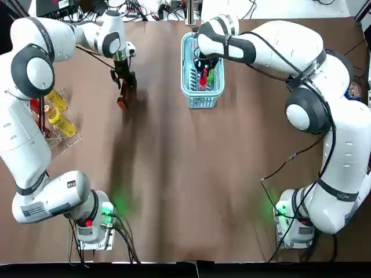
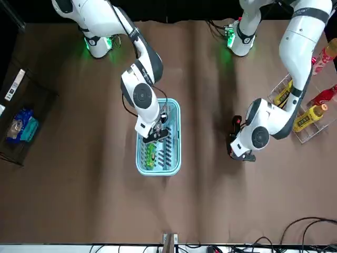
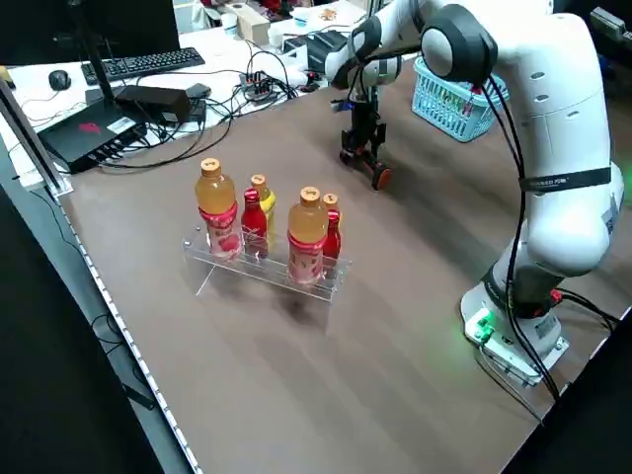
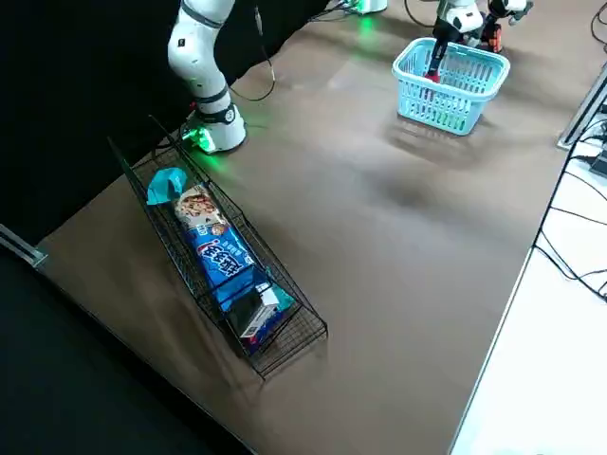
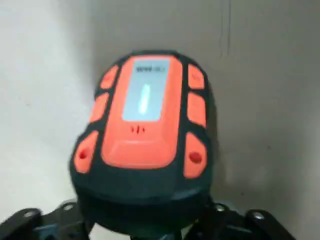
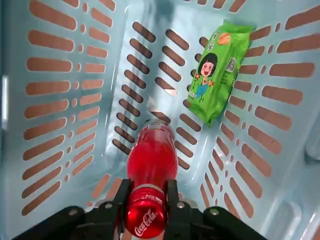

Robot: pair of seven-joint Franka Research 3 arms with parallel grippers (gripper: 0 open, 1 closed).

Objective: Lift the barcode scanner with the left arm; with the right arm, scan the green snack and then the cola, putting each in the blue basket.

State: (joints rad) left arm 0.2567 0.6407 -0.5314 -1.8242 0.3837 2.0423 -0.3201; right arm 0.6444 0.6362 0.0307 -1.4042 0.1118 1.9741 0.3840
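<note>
My left gripper (image 1: 124,79) is shut on the handle of the orange-and-black barcode scanner (image 1: 123,103), holding it just over the table left of the basket; the scanner (image 5: 145,130) fills the left wrist view. The blue basket (image 1: 186,63) stands at the far middle of the table. My right gripper (image 6: 146,196) is down inside it, shut on the neck of the red cola bottle (image 6: 151,162), whose base points at the basket floor. The green snack (image 6: 217,70) lies flat on the basket floor beside the bottle. In the front view the snack (image 2: 151,154) shows below the right gripper (image 2: 156,133).
A clear rack of drink bottles (image 1: 55,116) stands at the table's left edge, near the left arm. A black wire rack with snack packs (image 4: 223,256) sits at the right edge. Cables and a keyboard lie beyond the far edge.
</note>
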